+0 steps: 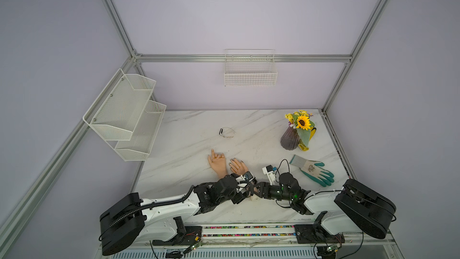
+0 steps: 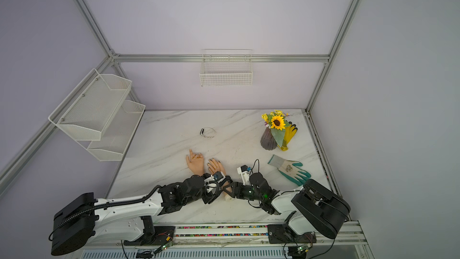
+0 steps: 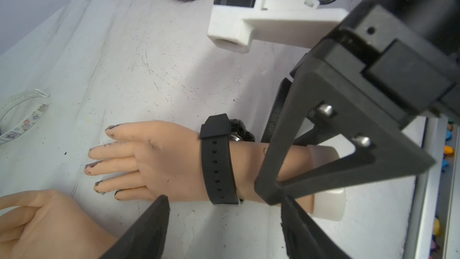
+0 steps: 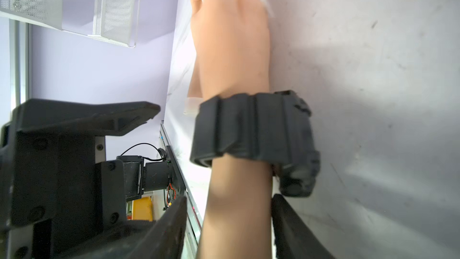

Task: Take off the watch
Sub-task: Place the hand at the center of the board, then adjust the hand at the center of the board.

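Note:
A black watch (image 3: 216,165) (image 4: 254,130) is strapped round the wrist of a mannequin hand (image 1: 237,166) (image 2: 216,166) that lies flat on the marble table, dark nails pointing away. In both top views the grippers partly hide the watch. My right gripper (image 4: 229,198) is open and straddles the forearm just below the watch. One finger stands clear of the skin and the other lies close against it. My left gripper (image 3: 224,214) is open beside the strap's lower edge, with only bare table between its fingers. Both grippers meet over the wrist (image 1: 250,188).
A second mannequin hand (image 1: 217,164) lies just left of the first. Farther back are a white patterned band (image 1: 227,132) and a dark vase with a sunflower (image 1: 290,139) beside a yellow glove (image 1: 311,134). A grey-and-teal glove (image 1: 311,169) lies right. Mesh shelves (image 1: 129,113) and a wire basket (image 1: 250,75) hang on the walls.

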`<state>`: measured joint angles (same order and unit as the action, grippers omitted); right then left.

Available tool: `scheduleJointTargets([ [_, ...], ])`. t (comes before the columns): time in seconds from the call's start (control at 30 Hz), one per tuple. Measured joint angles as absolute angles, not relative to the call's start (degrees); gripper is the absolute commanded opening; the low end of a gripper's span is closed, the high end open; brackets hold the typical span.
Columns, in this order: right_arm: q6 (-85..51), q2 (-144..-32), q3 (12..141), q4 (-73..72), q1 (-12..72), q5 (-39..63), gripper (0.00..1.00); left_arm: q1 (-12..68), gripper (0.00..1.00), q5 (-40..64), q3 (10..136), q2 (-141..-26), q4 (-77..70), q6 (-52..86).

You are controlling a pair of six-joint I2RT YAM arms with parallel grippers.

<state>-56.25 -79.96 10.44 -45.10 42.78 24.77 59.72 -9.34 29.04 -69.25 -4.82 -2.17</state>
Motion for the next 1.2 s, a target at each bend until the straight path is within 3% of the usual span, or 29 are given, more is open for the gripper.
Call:
scheduleJointTargets([
  [0.37, -55.1, -62.8, 12.5, -32.9, 42.4, 15.6, 0.73, 55.2, 0.66, -5.7, 31.6, -74.5, -6.8, 0.3],
  [0.57, -54.0, -59.0, 15.3, -27.6, 41.8, 9.5, 0.88, 51.5, 0.63, -1.5, 35.8, -74.8, -6.8, 2.6],
  [0.83, -53.7, -59.4, 15.9, -22.3, 41.1, 4.8, 0.89, 50.2, 0.58, 2.5, 42.4, -79.9, -4.2, 3.9],
  [1.2, -56.2, -53.3, 15.6, -18.1, 37.3, -0.2, 0.88, 50.2, 0.41, 4.1, 63.8, -95.3, 15.2, 3.9],
])
